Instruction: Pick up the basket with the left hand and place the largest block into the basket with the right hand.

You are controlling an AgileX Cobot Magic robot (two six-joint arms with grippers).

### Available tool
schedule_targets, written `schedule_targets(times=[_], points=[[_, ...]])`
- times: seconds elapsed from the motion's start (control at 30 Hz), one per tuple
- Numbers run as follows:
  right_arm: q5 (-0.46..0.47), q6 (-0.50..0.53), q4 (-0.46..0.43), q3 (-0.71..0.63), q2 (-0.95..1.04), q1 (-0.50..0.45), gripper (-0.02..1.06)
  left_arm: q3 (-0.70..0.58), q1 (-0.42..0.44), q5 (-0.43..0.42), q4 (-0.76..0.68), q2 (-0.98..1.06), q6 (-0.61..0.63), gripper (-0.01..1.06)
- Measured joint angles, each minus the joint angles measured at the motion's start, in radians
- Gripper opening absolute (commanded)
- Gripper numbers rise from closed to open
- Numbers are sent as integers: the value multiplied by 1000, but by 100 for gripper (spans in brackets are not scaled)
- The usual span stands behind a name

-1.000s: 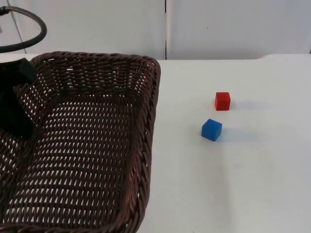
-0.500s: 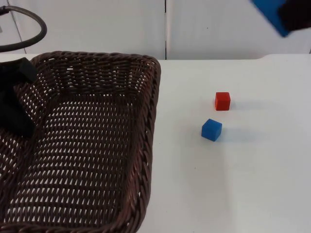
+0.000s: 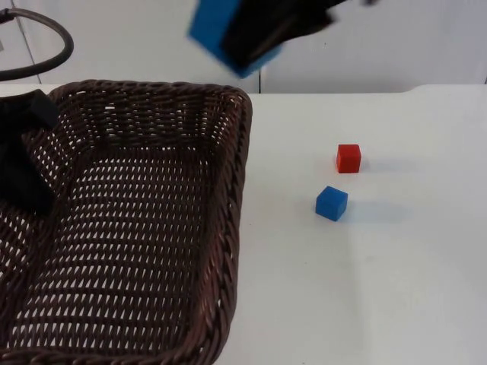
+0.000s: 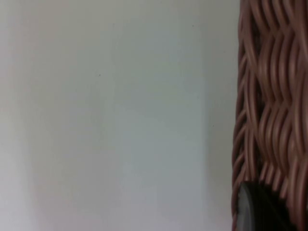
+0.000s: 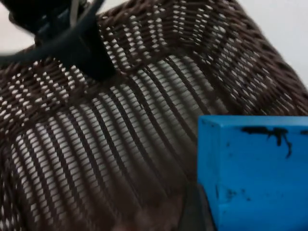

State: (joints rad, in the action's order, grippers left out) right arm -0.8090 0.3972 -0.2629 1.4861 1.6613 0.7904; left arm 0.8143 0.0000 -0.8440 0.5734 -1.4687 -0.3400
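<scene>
The dark brown wicker basket (image 3: pixel 236 175) looms large at the left of the top view, and my left gripper (image 3: pixel 27 179) is shut on its left rim. That rim's weave (image 4: pixel 269 96) runs beside a black fingertip (image 4: pixel 260 207) in the left wrist view. My right gripper (image 3: pixel 266 30) is shut on the large blue block (image 3: pixel 217 34) and holds it in the air over the basket's far right corner. In the right wrist view the large blue block (image 5: pixel 255 173) hangs above the basket's woven floor (image 5: pixel 120 134).
A small blue block (image 3: pixel 331 203) and a smaller red block (image 3: pixel 348 158) sit on the white table (image 3: pixel 380 289) right of the basket. The grey partition wall (image 3: pixel 365 46) closes off the back.
My right gripper has carried the large blue block in from the upper right corner leftward to above the basket's far right corner. The basket and the two small blocks have stayed put.
</scene>
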Motion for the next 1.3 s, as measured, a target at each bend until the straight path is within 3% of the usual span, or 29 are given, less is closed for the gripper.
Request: schedule_targets(times=[0.2, 0.4, 0.47, 0.57, 0.63, 0.67, 0.73, 0.87, 1.3], points=[[-76, 3, 0, 204, 214, 31, 0, 0, 0, 0, 0, 0, 0, 0], [-84, 24, 2, 284, 321, 42, 3, 0, 0, 0, 1, 0, 0, 0], [-84, 26, 2, 286, 346, 42, 11, 0, 0, 0, 3, 0, 0, 0], [-91, 26, 2, 286, 364, 42, 35, 0, 0, 0, 3, 0, 0, 0], [-91, 26, 2, 286, 369, 42, 39, 0, 0, 0, 3, 0, 0, 0], [-91, 26, 2, 286, 370, 42, 51, 0, 0, 0, 3, 0, 0, 0], [-91, 26, 2, 286, 370, 42, 65, 0, 0, 0, 3, 0, 0, 0], [-91, 26, 2, 290, 370, 42, 76, -2, 0, 0, 3, 0, 0, 0], [-91, 21, 18, 294, 307, 35, 76, -4, 0, 0, 3, 2, 0, 0]])
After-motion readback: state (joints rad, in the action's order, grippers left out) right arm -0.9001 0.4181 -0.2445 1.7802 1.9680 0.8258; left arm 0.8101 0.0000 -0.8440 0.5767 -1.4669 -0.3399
